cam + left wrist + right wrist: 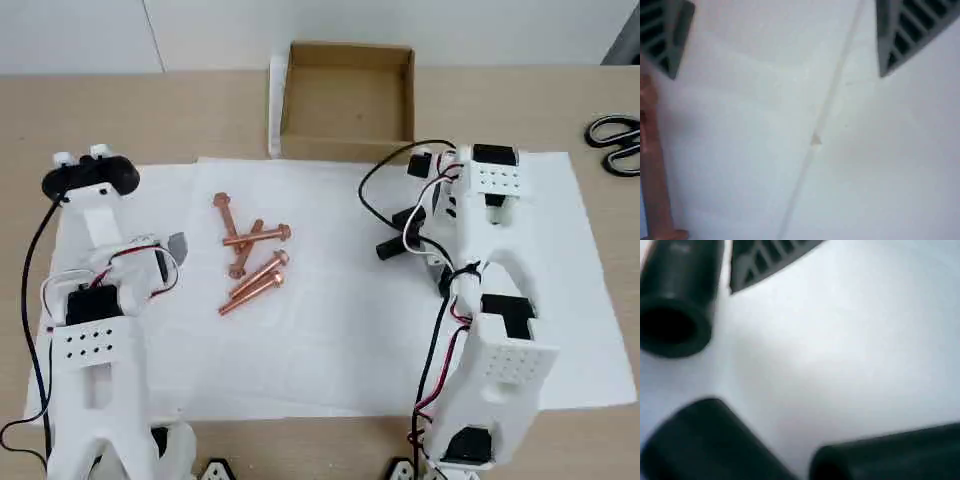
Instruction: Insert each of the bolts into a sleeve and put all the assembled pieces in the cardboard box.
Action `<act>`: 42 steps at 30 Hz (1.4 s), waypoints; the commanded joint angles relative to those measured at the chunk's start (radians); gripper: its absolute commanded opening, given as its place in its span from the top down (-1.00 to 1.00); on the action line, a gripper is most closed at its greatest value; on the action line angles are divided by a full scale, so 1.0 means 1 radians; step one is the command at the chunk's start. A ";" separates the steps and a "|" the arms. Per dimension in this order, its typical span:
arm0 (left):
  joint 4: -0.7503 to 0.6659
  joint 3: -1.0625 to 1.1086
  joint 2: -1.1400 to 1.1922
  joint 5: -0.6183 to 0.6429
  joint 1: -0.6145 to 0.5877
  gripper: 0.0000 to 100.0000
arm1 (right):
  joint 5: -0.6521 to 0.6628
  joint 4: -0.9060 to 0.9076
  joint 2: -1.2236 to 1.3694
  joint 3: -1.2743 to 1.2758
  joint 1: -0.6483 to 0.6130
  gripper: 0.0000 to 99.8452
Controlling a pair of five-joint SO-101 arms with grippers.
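Observation:
Several copper bolts [252,258] lie in a loose heap on the white paper [330,330], left of centre. My left gripper [170,255] hangs low just left of them. In the left wrist view the left gripper [785,55] is open with bare paper between its grey fingertips [910,30], and one bolt [652,165] lies beside it at the edge. Black sleeves [398,248] lie on the paper under my right gripper [425,240]. The right wrist view shows three sleeves close up [675,305] [705,440] [890,455]. The cardboard box [350,140] stands open at the back.
Scissors [615,145] lie at the far right edge of the table. Black cables [385,190] loop from the right arm over the paper near the sleeves. Open paper stretches between the bolts and the sleeves.

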 commanded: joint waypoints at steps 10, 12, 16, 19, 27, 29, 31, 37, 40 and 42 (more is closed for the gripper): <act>-0.014 -0.005 -0.005 -0.008 0.000 0.51 | -0.015 -0.081 -0.062 0.084 -0.008 0.70; -0.014 -0.005 -0.005 -0.008 0.000 0.51 | -0.015 -0.113 -0.065 0.130 -0.008 0.70; -0.014 -0.005 -0.005 -0.008 0.000 0.51 | -0.015 -0.166 -0.067 0.178 -0.008 0.70; -0.014 -0.005 -0.005 -0.008 0.000 0.51 | -0.015 -0.186 -0.068 0.190 -0.008 0.70; -0.014 -0.005 -0.005 -0.008 0.000 0.51 | -0.035 -0.209 -0.068 0.201 -0.008 0.70; -0.014 -0.005 -0.005 -0.008 0.000 0.51 | -0.035 -0.209 -0.068 0.201 -0.008 0.70; -0.014 -0.005 -0.005 -0.008 0.000 0.51 | -0.035 -0.209 -0.068 0.201 -0.008 0.70; -0.014 -0.005 -0.005 -0.008 0.000 0.51 | -0.052 -0.220 -0.070 0.204 -0.008 0.70; -0.014 -0.005 -0.005 -0.008 0.000 0.51 | -0.058 -0.277 -0.074 0.256 -0.010 0.70; -0.014 -0.005 -0.005 -0.008 0.000 0.51 | -0.069 -0.305 -0.111 0.299 -0.016 0.70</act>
